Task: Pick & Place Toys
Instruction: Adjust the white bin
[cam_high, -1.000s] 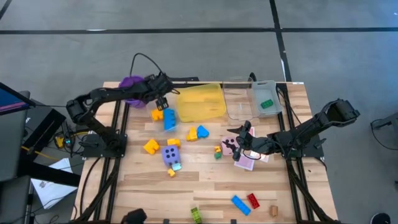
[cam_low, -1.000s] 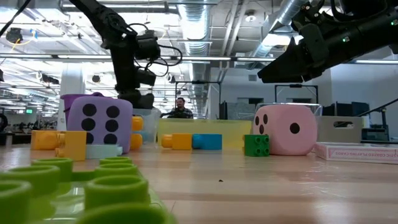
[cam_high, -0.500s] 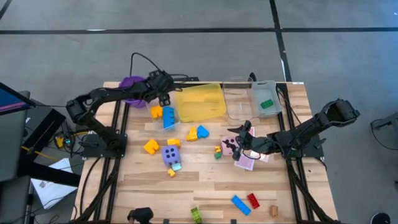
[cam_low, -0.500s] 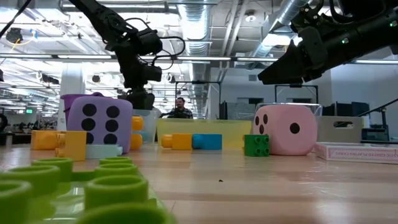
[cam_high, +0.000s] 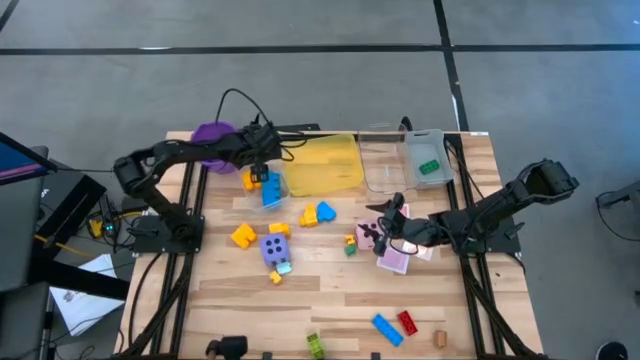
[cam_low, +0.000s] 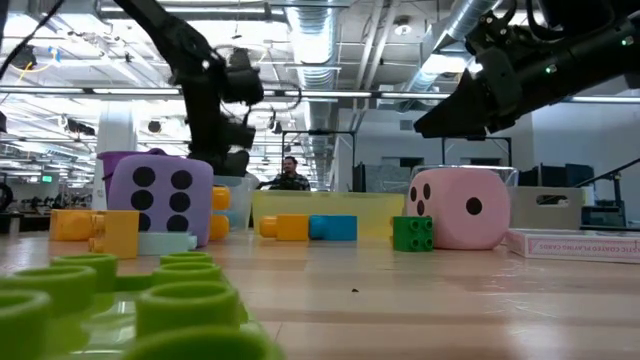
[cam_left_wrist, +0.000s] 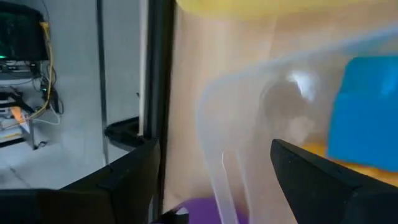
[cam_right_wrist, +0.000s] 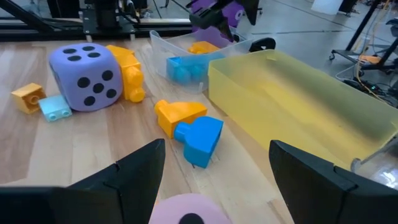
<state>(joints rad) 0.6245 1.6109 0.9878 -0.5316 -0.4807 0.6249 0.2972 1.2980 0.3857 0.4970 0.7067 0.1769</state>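
Note:
A small clear tray (cam_high: 270, 188) at the far left holds a blue block (cam_left_wrist: 367, 112) and an orange block (cam_high: 252, 182). My left gripper (cam_high: 262, 165) hangs open over the tray's far rim (cam_left_wrist: 217, 118), tilted down, beside the purple cup (cam_high: 210, 135). I cannot see it touch the tray. My right gripper (cam_high: 385, 228) stands open, a little above the pink die (cam_low: 460, 208), clear of it. Pink cards (cam_high: 398, 258) lie next to that die. A purple die (cam_right_wrist: 90, 74) and an orange-and-blue block pair (cam_right_wrist: 189, 127) rest on the table's middle.
A yellow tray (cam_high: 322, 163) and two clear trays (cam_high: 385, 165), one holding a green block (cam_high: 428, 167), stand along the far edge. Loose blocks lie near the purple die (cam_high: 243, 235) and at the near edge (cam_high: 385, 328). A green block (cam_low: 130, 310) sits close to the low camera.
My left gripper has rolled about its own axis and sunk slightly toward the small clear tray, staying open. The right arm has kept still.

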